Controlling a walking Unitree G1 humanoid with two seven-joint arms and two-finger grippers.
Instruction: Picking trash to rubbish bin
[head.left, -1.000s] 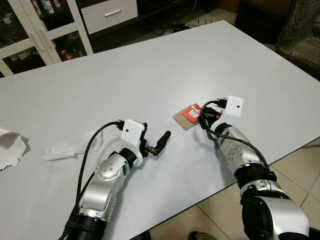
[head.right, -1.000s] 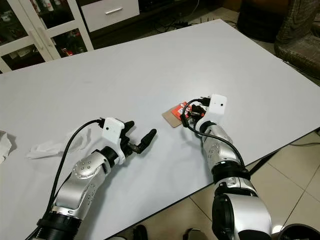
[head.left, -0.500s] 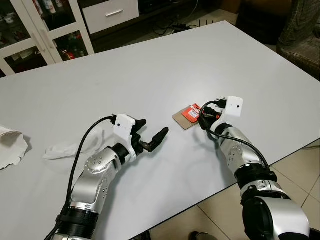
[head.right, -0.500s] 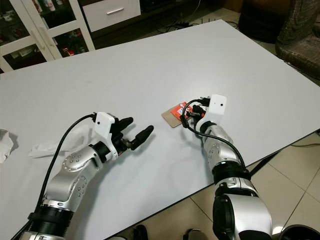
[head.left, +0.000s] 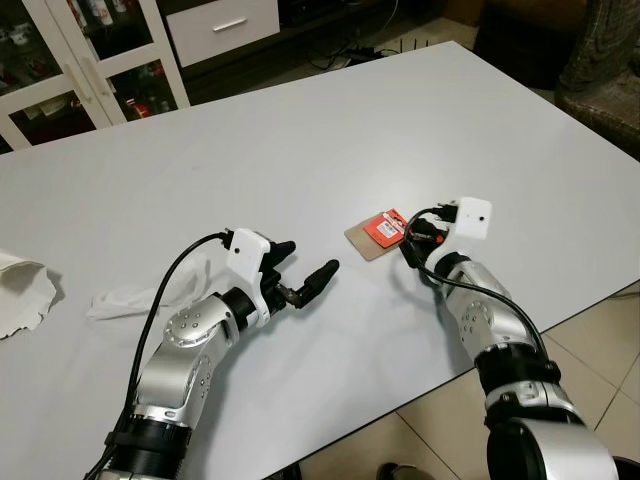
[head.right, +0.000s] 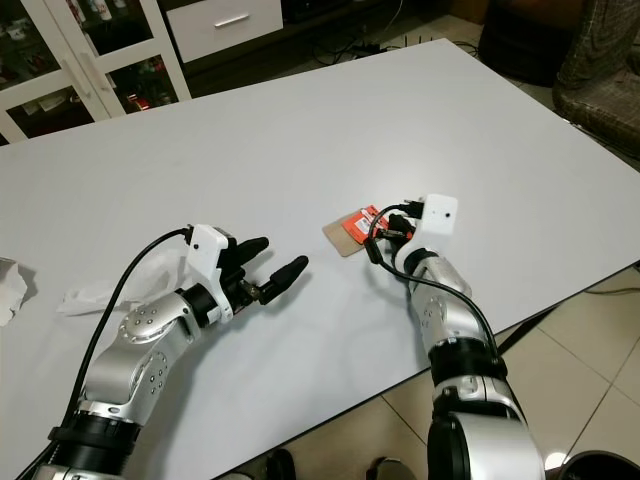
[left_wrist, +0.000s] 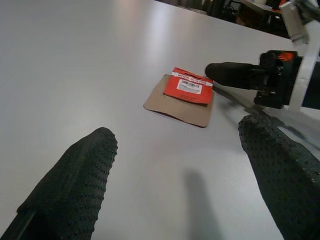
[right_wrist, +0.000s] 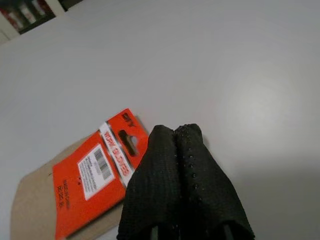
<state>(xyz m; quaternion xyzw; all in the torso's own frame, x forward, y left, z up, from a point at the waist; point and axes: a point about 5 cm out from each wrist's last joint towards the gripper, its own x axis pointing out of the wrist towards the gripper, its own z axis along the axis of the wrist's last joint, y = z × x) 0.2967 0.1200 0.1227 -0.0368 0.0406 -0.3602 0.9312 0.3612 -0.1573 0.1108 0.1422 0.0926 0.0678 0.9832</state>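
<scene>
On the pale grey surface (head.left: 300, 140) before me, my left claw (head.left: 300, 271) hovers with fingers spread, my right claw (right_wrist: 182, 170) rests pinched together beside the flat red-and-brown cardboard packet (head.left: 377, 232), and crumpled white tissue (head.left: 125, 298) lies left.

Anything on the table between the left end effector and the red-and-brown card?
Nothing: the left wrist view shows bare white table from the open left end effector to the card.

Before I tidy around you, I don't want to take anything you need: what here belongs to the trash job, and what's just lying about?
Job:
- red-and-brown card packet, flat on the table
- crumpled white tissue
- white paper scrap
- right claw, shut, beside the packet
- left claw, open, above the table

Lying about:
- white table
- glass-door cabinet
</scene>
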